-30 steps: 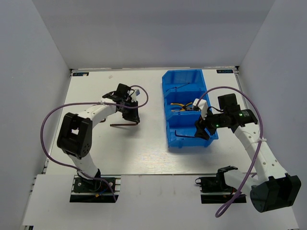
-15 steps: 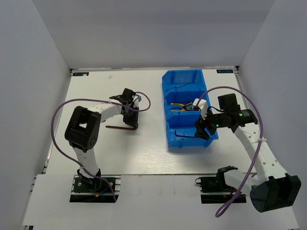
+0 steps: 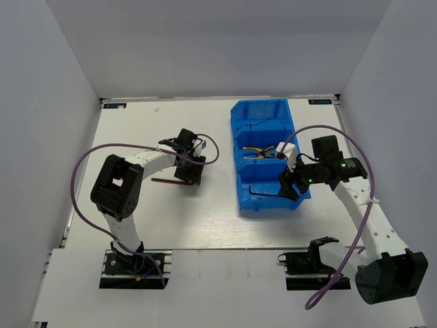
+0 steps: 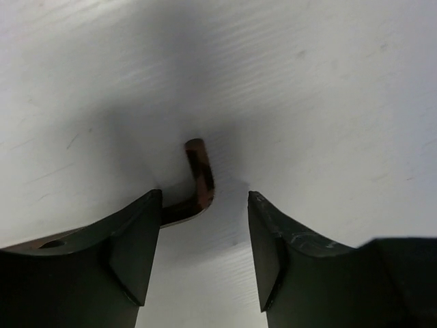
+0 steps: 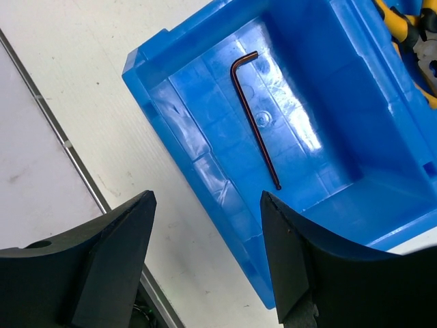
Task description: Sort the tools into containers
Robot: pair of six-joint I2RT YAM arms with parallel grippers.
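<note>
A dark brownish hex key (image 3: 164,181) lies on the white table left of the blue bin (image 3: 238,164). My left gripper (image 3: 189,176) is open and low over its bent end. In the left wrist view the bend (image 4: 200,179) sits between the open fingers (image 4: 136,232), nearer the left one. My right gripper (image 3: 287,186) is open and empty above the bin's near compartment, where the second hex key (image 5: 256,116) lies. Yellow-black pliers (image 3: 259,151) lie in the middle compartment. A thin dark tool (image 3: 257,124) lies in the far one.
White walls close in the table on the left, back and right. A purple cable loops by each arm, the left one (image 3: 82,160) over the table. The bin's near wall (image 5: 205,178) is right under my right gripper (image 5: 206,198).
My left gripper has moved down over the hex key's bent end. The right arm has hardly moved.
</note>
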